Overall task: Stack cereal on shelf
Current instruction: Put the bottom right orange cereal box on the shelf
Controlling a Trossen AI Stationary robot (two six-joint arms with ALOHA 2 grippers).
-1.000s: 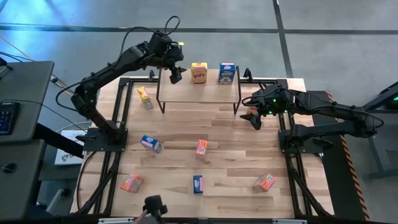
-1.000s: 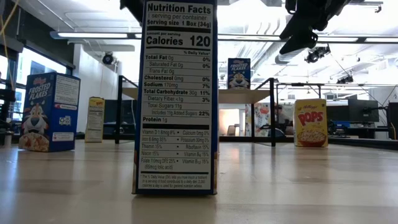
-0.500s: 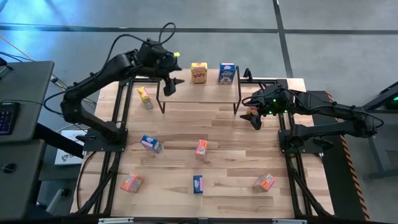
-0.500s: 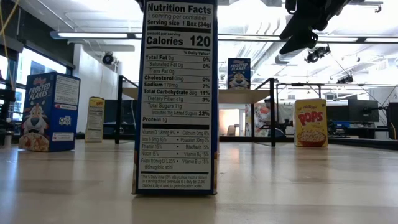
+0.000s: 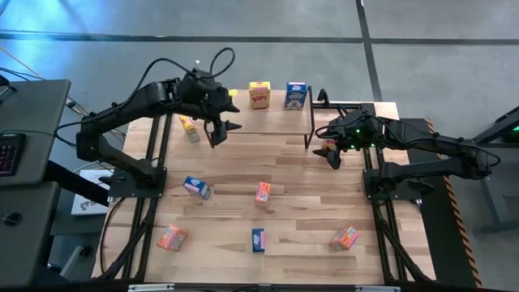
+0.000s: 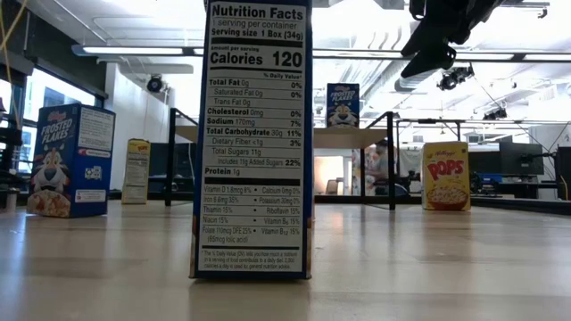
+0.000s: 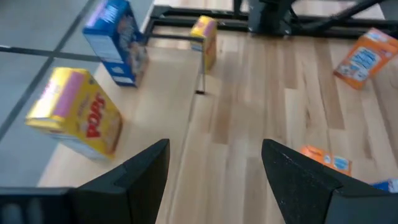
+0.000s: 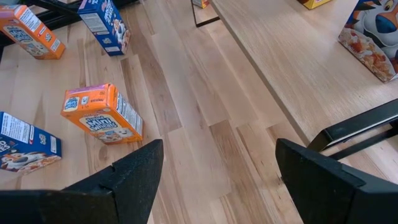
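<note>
Left pincer [image 5: 220, 130] spread, empty, upper left by shelf [image 5: 243, 122], free to fetch cereal. Right pincer [image 5: 331, 156] spread, idle, centre right.

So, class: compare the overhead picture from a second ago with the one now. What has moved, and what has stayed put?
The left gripper has swung from above the shelf's left end toward the table's near side; it now hangs open and empty by the shelf's front-left leg. The right gripper, open beside the shelf's right end, has not moved. The yellow box and blue box on the shelf stayed put.
</note>
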